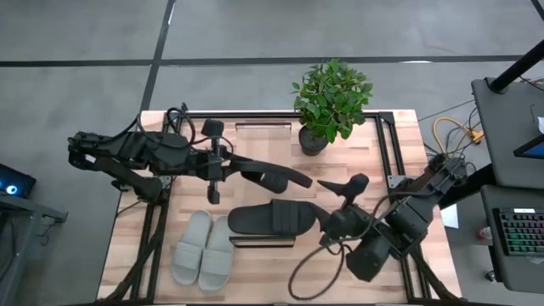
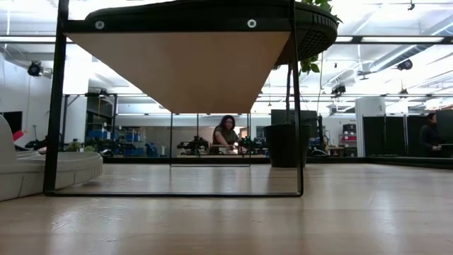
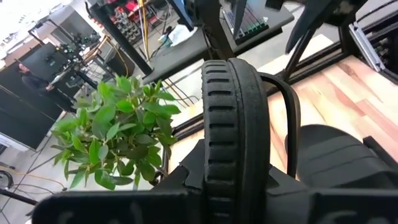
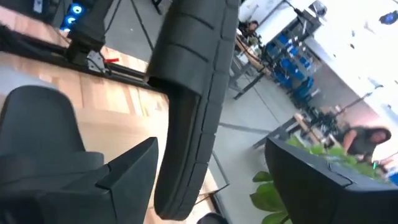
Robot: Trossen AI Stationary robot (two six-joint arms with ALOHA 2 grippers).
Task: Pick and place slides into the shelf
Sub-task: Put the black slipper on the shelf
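Observation:
My left gripper point(image 1: 253, 175) reaches in from the table's left, shut on a black slide point(image 1: 276, 178) that it holds above the table. My right gripper point(image 1: 342, 184) is open at that slide's free end. In the right wrist view the slide point(image 4: 193, 93) stands between its spread fingers with a gap on each side. A second black slide point(image 1: 272, 219) lies flat. In the low view a dark sole point(image 2: 311, 25) rests on the shelf's plank point(image 2: 177, 71). The pale grey pair point(image 1: 204, 246) lies side by side. One grey slide point(image 2: 42, 170) rests on the tabletop. My left gripper pinches the black slide between its two fingers at the end nearest the arm point(image 3: 236, 171). The fingers come in nearly level from the table's left and lie along the slide. The slide is lifted clear, turned on its edge, its treaded sole rim point(image 3: 236, 99) toward the wrist camera.
A potted plant point(image 1: 327, 102) stands at the table's far edge, right of centre. Dark metal rails point(image 1: 393, 161) run along the table's sides. A cable loop point(image 1: 310, 276) lies near the right arm. People sit and stand in the room beyond point(image 2: 226, 134).

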